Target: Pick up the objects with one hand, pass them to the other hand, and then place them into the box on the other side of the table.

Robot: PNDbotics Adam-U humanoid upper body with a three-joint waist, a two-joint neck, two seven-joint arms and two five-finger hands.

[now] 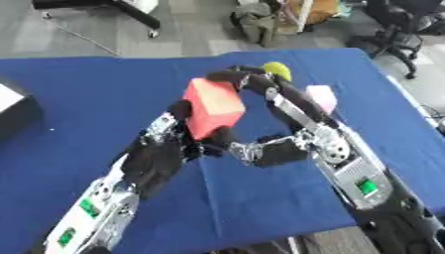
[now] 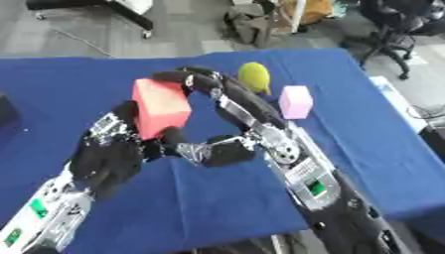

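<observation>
So this looks like the middle of the handover. The red block [image 2: 161,108] is up in the air above the blue table [image 2: 69,89], sitting between both hands. The right hand [image 2: 228,130] has its long fingers arched over the top of the block and its thumb tucked in under the lower edge, so it's clamped around it. The left hand [image 2: 117,149] is right there underneath and to the left side, fingers curled up against the block's lower left corner. I'd call both hands closed on it, though exactly how much the left one is gripping versus just touching is hard to tell from here, since the dark fingers blend together.

Still lying on the table on the right side: a yellow-green ball [image 2: 254,75] and, just beside it, a pink block [image 2: 295,101]. Those haven't been dealt with yet. At the far left edge there's a dark box [image 1: 17,111] with something white on it, which I'm guessing is the drop-off spot.

My read: the block is going from the right hand to the left, since the box is on the left. Next move needs the left hand to have a proper hold before the right fingers open and lift clear, then the left arm swings over to the box. If the right lets go too early, the block probably tips out.
</observation>
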